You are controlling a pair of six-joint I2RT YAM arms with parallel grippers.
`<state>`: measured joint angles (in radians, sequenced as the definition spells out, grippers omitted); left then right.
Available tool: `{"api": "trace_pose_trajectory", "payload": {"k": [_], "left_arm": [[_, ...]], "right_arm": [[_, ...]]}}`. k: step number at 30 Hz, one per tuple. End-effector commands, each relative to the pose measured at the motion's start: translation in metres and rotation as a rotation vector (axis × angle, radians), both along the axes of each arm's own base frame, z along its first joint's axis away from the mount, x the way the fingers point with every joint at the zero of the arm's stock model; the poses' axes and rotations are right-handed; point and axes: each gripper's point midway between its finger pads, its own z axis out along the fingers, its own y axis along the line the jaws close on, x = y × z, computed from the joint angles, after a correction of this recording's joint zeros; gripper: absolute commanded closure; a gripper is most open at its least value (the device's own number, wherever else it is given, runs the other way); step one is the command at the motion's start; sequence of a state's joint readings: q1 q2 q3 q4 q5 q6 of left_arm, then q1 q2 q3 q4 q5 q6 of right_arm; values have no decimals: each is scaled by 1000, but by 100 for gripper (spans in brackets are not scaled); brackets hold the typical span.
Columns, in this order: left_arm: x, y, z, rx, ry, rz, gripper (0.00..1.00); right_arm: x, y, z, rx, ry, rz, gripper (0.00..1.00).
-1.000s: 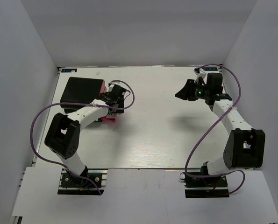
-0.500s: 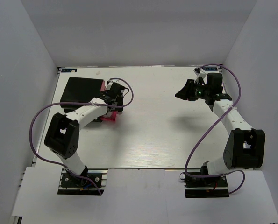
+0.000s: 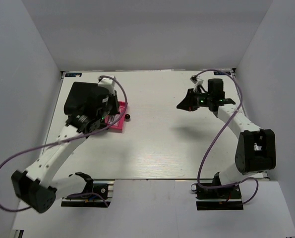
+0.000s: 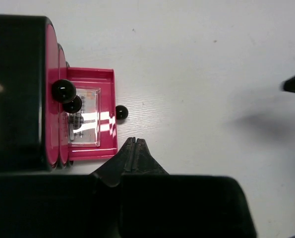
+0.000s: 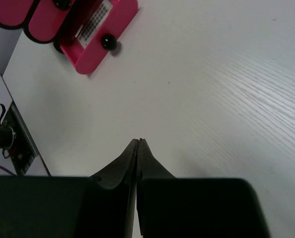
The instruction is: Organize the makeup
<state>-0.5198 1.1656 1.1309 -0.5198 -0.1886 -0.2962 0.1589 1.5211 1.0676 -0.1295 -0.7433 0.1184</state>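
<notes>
A black-and-pink case (image 4: 13, 89) stands at the table's left with its lowest pink drawer (image 4: 105, 84) pulled out. Inside the drawer lies a flat piece of makeup (image 4: 85, 119) under a shiny clear lid. A round black knob (image 4: 121, 112) sits on the drawer's front. My left gripper (image 4: 134, 140) hovers shut and empty high above the drawer. My right gripper (image 5: 139, 141) is also shut and empty, raised over bare table far to the right (image 3: 182, 106). The right wrist view shows the drawer (image 5: 122, 12) far off. No other makeup shows.
The case (image 3: 80, 94) occupies the back left corner in the top view, partly under my left wrist. White walls close the table on three sides. Purple cables loop from both arms.
My left arm has pulled up and back from the drawer and its jaws have shut. My right gripper has shut too and shifted a little left.
</notes>
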Motion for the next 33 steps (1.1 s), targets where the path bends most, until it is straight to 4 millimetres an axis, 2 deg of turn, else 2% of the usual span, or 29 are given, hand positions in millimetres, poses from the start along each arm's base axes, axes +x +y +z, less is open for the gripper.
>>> {"api": "trace_pose_trajectory", "payload": {"k": [1,2,3,4,5,6,7,8,9,10,11,12,13,14,15,16,17,18,20,23,27,28,29,33], "left_arm": [[-26,8,7,9,-26,-69,100],[-35,-2,4,-16,-10,-137,100],[-41,-1,-6,-12,22,-149,100],[-45,1,-9,-13,34,-142,100],[-45,14,-6,4,16,-78,100],[-47,28,-9,16,29,3,100],[-46,44,-6,36,13,90,100],[-44,82,7,66,-49,307,100],[-53,109,5,115,-44,434,100],[-61,146,25,134,-129,639,92],[-67,149,24,112,-132,652,77],[-78,176,29,165,-188,784,47],[-83,186,33,162,-225,829,39],[-92,195,42,161,-270,844,32],[-93,199,49,133,-307,870,26],[-94,200,49,132,-315,876,17],[-94,201,50,142,-320,873,14],[-94,202,48,156,-316,884,12],[-91,202,41,197,-296,892,8],[-86,201,31,243,-282,889,6],[-85,199,22,222,-288,882,6],[-85,196,19,199,-286,862,6],[-83,193,14,199,-283,843,6],[-79,181,10,181,-275,754,6]], "right_arm": [[1,35,4,-24,-58,102,98],[6,36,2,-48,-57,81,98],[2,52,1,-57,-58,107,98],[11,58,1,-64,-55,91,98],[18,63,-2,-93,-55,57,100],[25,69,-15,-113,-19,36,100],[32,83,-5,-106,-23,22,100],[40,87,-10,-123,-13,-9,100],[45,93,-29,-144,33,-18,100],[48,111,-25,-149,19,-19,100],[50,118,-31,-163,30,-26,100],[44,137,-54,-197,70,-2,100],[43,145,-60,-210,79,2,100],[52,153,-58,-211,71,-19,100],[49,162,-79,-239,110,-9,100],[46,173,-82,-246,112,2,100],[53,184,-75,-234,98,0,100],[53,190,-91,-254,116,4,100],[56,202,-92,-262,100,3,100],[63,218,-94,-256,81,8,100],[75,242,-103,-256,65,28,100],[76,245,-103,-246,69,38,100],[76,249,-112,-249,81,44,100],[76,268,-110,-215,59,72,100]]}}
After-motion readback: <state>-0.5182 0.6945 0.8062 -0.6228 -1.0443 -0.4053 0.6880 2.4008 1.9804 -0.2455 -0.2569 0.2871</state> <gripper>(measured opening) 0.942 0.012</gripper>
